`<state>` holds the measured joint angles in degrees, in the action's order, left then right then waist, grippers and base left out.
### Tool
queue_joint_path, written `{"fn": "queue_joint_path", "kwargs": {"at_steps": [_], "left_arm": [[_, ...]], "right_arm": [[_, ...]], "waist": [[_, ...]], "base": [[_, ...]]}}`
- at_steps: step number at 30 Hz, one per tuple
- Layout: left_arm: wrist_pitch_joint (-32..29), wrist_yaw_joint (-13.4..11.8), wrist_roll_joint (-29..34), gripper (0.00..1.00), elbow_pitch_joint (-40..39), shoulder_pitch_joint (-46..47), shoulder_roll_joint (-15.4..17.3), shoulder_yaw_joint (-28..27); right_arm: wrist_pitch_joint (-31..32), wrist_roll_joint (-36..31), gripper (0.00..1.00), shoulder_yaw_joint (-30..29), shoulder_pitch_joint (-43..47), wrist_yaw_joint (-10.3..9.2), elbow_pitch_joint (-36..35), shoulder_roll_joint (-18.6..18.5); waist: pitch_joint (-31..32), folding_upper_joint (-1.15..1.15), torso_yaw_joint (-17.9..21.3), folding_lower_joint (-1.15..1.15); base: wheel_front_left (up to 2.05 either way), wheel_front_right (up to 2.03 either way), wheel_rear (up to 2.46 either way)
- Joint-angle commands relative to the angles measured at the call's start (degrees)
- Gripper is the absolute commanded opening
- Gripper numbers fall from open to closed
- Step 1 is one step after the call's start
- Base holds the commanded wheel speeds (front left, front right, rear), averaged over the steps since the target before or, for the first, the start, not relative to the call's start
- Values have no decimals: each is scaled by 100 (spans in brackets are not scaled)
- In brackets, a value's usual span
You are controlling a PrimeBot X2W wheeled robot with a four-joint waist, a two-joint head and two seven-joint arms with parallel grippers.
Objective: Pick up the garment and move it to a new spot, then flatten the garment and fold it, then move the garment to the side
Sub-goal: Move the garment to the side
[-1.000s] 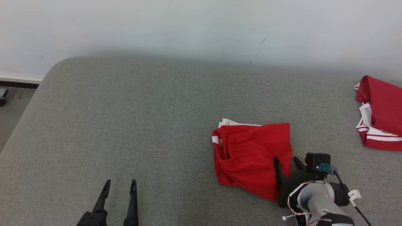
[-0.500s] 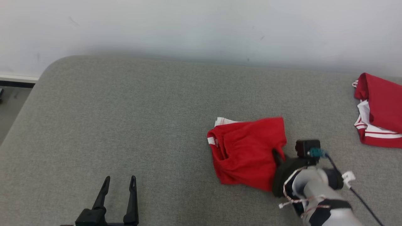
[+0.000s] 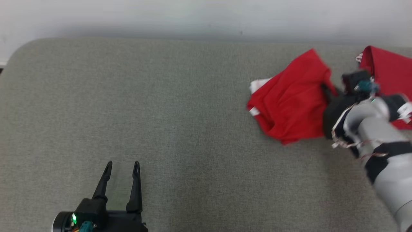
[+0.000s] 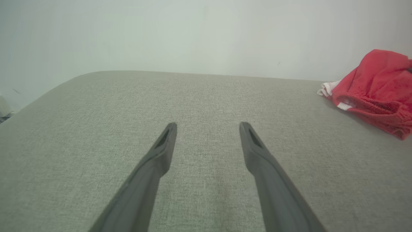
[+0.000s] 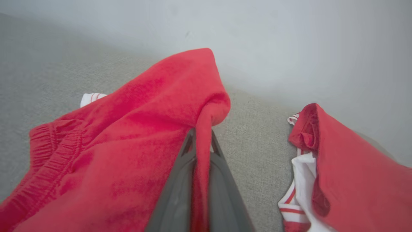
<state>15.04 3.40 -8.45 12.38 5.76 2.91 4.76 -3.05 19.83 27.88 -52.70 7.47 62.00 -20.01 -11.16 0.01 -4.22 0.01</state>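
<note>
Red garment (image 3: 291, 100) pinched in outstretched right gripper (image 5: 201, 133); left gripper (image 3: 123, 163) spread, held low.

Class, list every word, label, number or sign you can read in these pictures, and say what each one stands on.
Nothing legible here.
The white tag on the right arm: too blurred to read.
The red garment, pinched in the right pincer: no print or readable label.
The second garment, red and white: stripes, no lettering.
</note>
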Motion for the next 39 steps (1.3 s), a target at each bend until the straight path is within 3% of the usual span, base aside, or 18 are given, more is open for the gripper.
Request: {"fn": "queue_joint_path", "kwargs": {"at_steps": [1, 14, 22, 32, 39], "left_arm": [[10, 35, 96, 100, -47, 141, -3, -19], [10, 195, 341, 100, -432, 443, -4, -164], [10, 287, 469, 100, -701, 617, 7, -154], [10, 363, 525, 100, -923, 736, 47, -198], [10, 369, 528, 100, -994, 741, 42, -207]], "right_arm": [[87, 90, 0, 146, -238, 4, -107, -267], [620, 366, 0, 903, -1149, 4, -577, -1802], [948, 471, 0, 1239, -1457, 4, -819, -2463], [1059, 211, 0, 1379, -1780, 4, -751, -2867], [1074, -25, 0, 1302, -1914, 4, -515, -2924]], "waist": [[-330, -1, 87, -1], [-883, -1, 351, -1], [-1182, -1, 501, -1], [-1448, -1, 528, -1], [-1522, -1, 469, -1]], "base": [[0, 0, 0], [0, 0, 0], [0, 0, 0], [0, 0, 0], [0, 0, 0]]}}
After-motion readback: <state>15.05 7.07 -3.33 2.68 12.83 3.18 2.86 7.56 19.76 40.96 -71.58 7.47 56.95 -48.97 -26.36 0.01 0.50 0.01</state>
